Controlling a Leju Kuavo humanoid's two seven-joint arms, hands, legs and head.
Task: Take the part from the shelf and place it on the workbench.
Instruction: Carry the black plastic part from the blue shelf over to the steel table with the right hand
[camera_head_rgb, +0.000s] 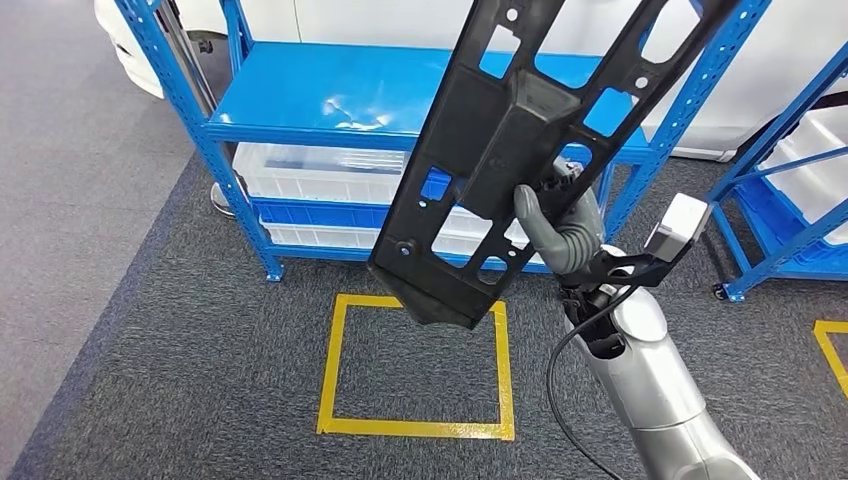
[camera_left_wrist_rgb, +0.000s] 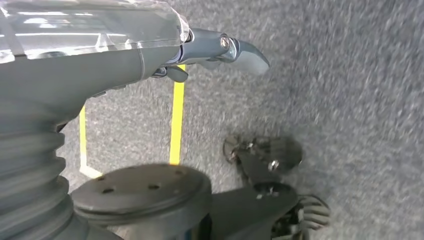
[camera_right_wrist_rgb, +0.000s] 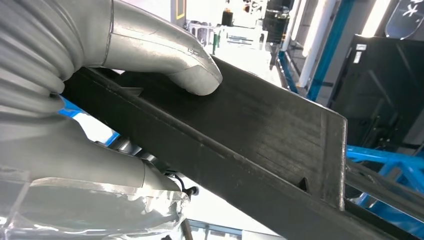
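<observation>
Head view: right hand (camera_head_rgb: 560, 232) is gripping the long black part (camera_head_rgb: 520, 130), thumb lying across its face. The part is hanging tilted in the air in front of the blue shelf (camera_head_rgb: 330, 95), its lower end above the yellow tape square (camera_head_rgb: 415, 428) on the grey carpet (camera_head_rgb: 150, 380).

Left wrist view: left hand (camera_left_wrist_rgb: 210, 52) is pointing down at the carpet; nothing is showing in it, and the blur is leaving the finger spread uncertain.

Right wrist view: thumb is pressing on the part's flat side.
</observation>
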